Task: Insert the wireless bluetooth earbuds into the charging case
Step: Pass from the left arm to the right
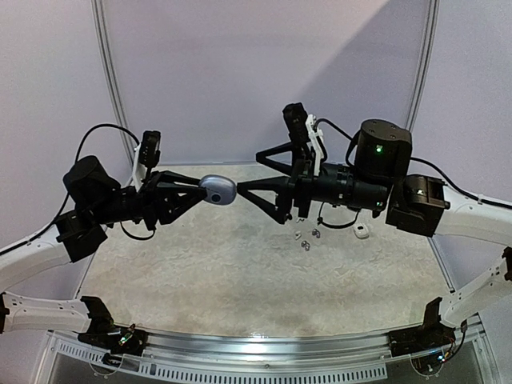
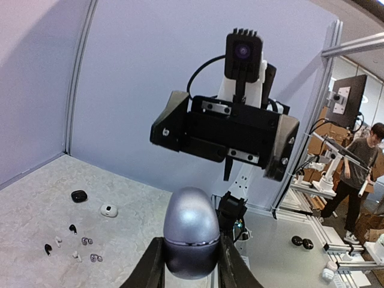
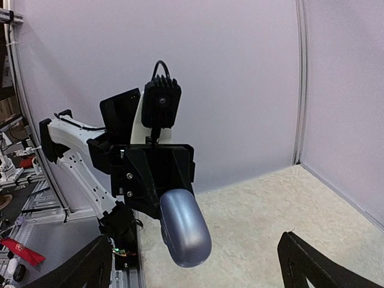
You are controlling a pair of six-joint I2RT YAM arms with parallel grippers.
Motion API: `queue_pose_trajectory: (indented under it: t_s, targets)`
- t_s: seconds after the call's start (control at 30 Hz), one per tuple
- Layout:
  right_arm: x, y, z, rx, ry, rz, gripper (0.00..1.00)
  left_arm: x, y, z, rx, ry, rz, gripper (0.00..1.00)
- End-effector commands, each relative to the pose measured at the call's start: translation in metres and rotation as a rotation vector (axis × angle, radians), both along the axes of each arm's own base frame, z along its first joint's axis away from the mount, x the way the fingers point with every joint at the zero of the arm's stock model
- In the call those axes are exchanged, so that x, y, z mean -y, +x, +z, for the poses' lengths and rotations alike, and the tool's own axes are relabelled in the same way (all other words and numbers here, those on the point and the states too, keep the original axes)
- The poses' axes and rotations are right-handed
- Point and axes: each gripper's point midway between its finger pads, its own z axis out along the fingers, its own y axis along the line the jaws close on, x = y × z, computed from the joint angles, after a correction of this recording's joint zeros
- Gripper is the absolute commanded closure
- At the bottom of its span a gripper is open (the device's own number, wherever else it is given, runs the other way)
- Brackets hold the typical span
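Earbuds (image 1: 306,237) are lying loose on the table (image 1: 240,288), near a white case (image 1: 362,232). Above the table, the left end effector (image 1: 206,190) is gripping a grey case (image 1: 218,190). The right end effector (image 1: 249,172) is facing it, jaws spread wide, holding nothing.

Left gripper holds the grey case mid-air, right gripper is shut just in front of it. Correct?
Not quite: the right gripper is open, fingers spread wide, as the top view shows. The left gripper does hold the grey case mid-air, just in front of it.
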Motion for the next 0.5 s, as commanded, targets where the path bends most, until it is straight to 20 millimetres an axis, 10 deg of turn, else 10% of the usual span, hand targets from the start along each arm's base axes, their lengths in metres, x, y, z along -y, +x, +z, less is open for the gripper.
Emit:
queue_pose_trajectory:
  t_s: [0.0,0.33,0.47]
  targets:
    - [-0.024,-0.005,0.014,-0.039,0.078,0.083,0.08,-0.010,0.003,0.024,-0.010,-0.123,0.038,1.00]
    - [-0.041,-0.010,0.012,-0.068,0.036,0.152,0.58,-0.011,0.000,0.024,0.010,-0.131,0.030,1.00]
    - [-0.044,-0.007,0.005,-0.092,0.013,0.144,0.54,-0.010,-0.001,0.025,0.011,-0.134,0.022,1.00]
